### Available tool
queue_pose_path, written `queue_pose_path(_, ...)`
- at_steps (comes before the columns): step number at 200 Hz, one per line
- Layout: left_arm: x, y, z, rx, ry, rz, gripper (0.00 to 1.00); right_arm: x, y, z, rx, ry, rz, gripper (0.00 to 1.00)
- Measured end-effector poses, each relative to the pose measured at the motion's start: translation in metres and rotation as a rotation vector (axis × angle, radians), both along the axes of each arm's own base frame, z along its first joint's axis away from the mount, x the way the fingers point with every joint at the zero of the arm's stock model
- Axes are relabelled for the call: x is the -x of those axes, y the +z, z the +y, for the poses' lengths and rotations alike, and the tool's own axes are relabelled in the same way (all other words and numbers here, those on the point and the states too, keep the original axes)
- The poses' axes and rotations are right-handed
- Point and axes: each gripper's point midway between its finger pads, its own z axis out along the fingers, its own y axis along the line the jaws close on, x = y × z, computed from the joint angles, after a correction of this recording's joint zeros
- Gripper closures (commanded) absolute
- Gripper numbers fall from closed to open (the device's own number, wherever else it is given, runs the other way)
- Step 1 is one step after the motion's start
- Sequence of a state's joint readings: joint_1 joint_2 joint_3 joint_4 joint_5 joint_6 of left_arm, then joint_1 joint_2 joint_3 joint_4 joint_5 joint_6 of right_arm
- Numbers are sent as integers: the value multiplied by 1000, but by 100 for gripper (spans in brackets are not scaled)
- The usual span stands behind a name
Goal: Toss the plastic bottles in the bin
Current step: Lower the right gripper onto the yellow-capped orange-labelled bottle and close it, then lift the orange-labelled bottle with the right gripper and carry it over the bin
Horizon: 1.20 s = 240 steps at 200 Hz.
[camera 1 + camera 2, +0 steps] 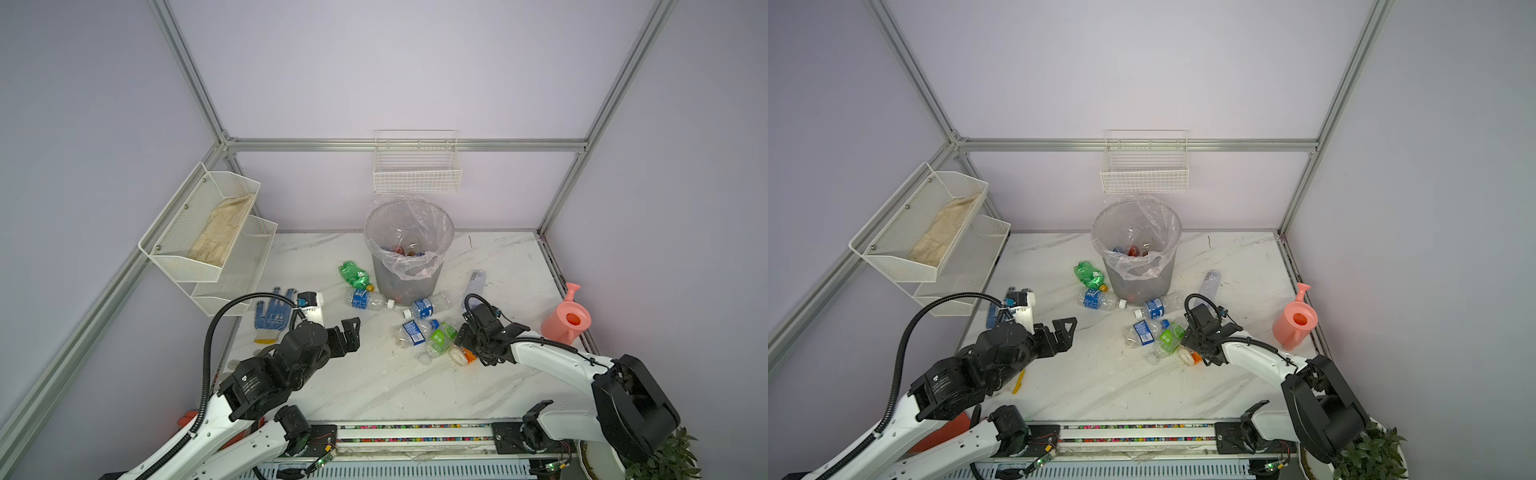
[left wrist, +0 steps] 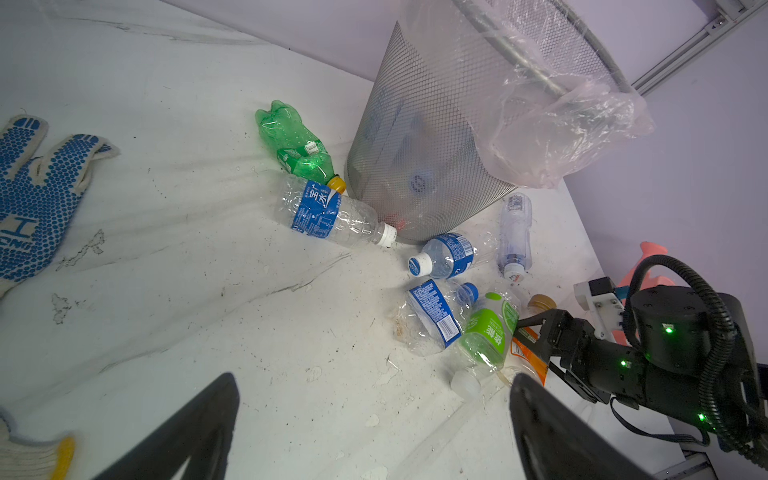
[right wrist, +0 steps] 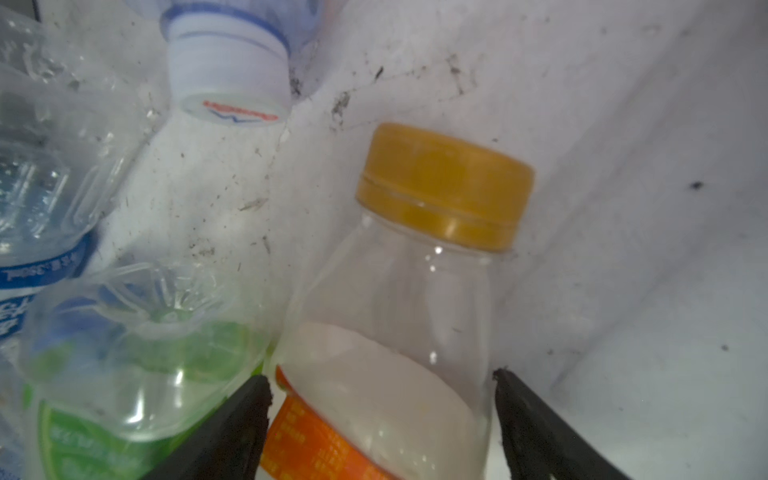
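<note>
I find the orange-labelled bottle (image 3: 395, 332), with a yellow cap, lying on the table (image 1: 374, 386) at the near right edge of a loose cluster. The right gripper (image 3: 380, 382) straddles its body, one finger on each side, tips just beside or touching the plastic. I cannot tell whether the jaws are pressing on it.

Touching that bottle lies a green-labelled bottle (image 1: 440, 336), and against that a crushed blue-labelled bottle (image 1: 413, 332). Nearer the bin (image 1: 415, 286) lie two more blue-labelled bottles, one (image 1: 424, 307) with a white cap at the front of its base, the other (image 1: 365, 299) to its left. The green bottle (image 1: 354, 274) lies just left of the bin, and a pale clear bottle (image 1: 475, 282) just to its right.

The bin stands upright at the back centre of the table, bag-lined, with several bottles (image 1: 405, 249) visible inside.

The left gripper (image 2: 374, 380) hangs above bare table left of the cluster, jaws spread wide and holding nothing.

A blue-dotted glove (image 1: 274, 313) lies at far left, and a pink watering can (image 1: 567, 318) stands at far right.
</note>
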State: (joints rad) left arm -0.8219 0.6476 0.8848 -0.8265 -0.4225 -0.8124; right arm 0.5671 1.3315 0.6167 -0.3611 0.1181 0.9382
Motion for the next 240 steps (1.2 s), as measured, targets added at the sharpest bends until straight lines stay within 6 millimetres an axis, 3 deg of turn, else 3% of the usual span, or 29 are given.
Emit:
queue_pose_path(135, 2, 2, 3, 5, 3, -8, 0, -6, 10, 8, -75, -13, -61, 81)
queue_pose_path(154, 2, 2, 3, 3, 3, -6, 0, -5, 12, 8, -78, -13, -65, 100)
queue_pose_path(203, 4, -2, 5, -10, 3, 6, 0, -5, 36, 3, -78, -8, -112, 100)
queue_pose_path(240, 4, -2, 5, -8, 0, 6, 0, -13, 96, 7, -119, 42, -249, 100)
